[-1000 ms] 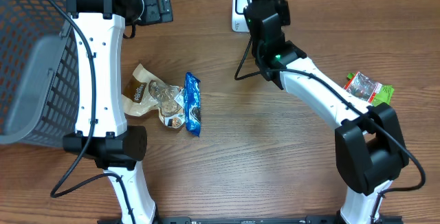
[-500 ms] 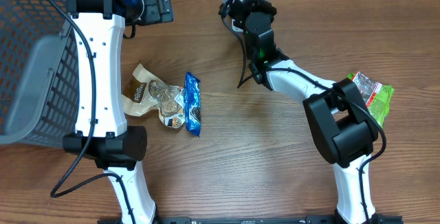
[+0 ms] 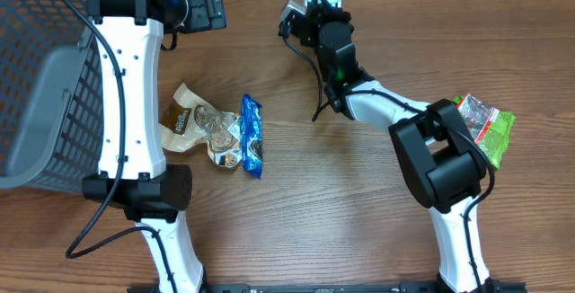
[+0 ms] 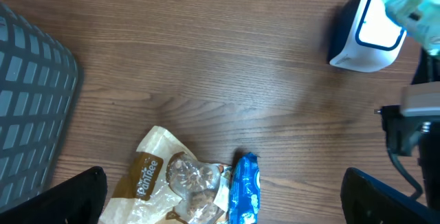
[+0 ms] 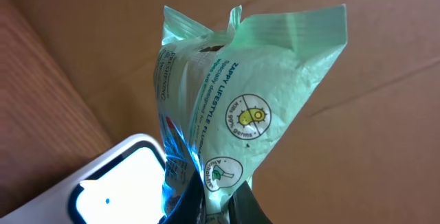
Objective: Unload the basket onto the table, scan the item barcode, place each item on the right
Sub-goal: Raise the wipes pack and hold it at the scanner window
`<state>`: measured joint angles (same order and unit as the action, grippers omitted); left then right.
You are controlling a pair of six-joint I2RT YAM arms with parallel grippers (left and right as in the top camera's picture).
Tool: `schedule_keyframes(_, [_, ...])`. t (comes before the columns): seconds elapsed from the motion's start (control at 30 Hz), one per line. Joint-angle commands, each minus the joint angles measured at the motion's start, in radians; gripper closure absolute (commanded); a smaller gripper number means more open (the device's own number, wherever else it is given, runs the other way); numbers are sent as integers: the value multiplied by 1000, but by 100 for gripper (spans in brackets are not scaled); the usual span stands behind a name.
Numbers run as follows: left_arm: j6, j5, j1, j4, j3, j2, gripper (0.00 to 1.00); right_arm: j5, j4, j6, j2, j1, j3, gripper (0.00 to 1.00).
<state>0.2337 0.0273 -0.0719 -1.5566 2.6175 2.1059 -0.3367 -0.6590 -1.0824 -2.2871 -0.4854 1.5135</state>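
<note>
Mint-green pouch [image 5: 234, 100] pinched upright in the right claw [image 5: 218, 207] hangs just beside the lit white scanner [image 5: 113, 186], while the left claw [image 3: 205, 7] gapes wide over the surface [image 3: 359, 194].

The top camera looks straight down on the whole table [image 3: 314, 203]. The left wrist camera looks down from high at the snack bags [image 4: 185, 183] and white scanner [image 4: 364, 28]. The right wrist camera is very close to the green packet [image 5: 234, 100] and sees that scanner too.

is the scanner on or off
On: the window of the scanner glows white in both wrist views, beside the green packet pinched in the right gripper.
</note>
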Motion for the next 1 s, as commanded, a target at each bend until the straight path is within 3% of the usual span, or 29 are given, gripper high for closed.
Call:
schedule_keyframes(0.0, [-1,6,0,-2,11,0,0,32,-5,-3,-14,4,19,96])
schedule_keyframes(0.4, [-1,6,0,-2,11,0,0,44,-47,-69,-14,5,19,96])
schedule_keyframes(0.67, [-1,6,0,-2,11,0,0,51,-266,-168,-14,5,19,96])
schedule_keyframes(0.97, [-1,6,0,-2,11,0,0,123,-253,-226,-14,13,19,96])
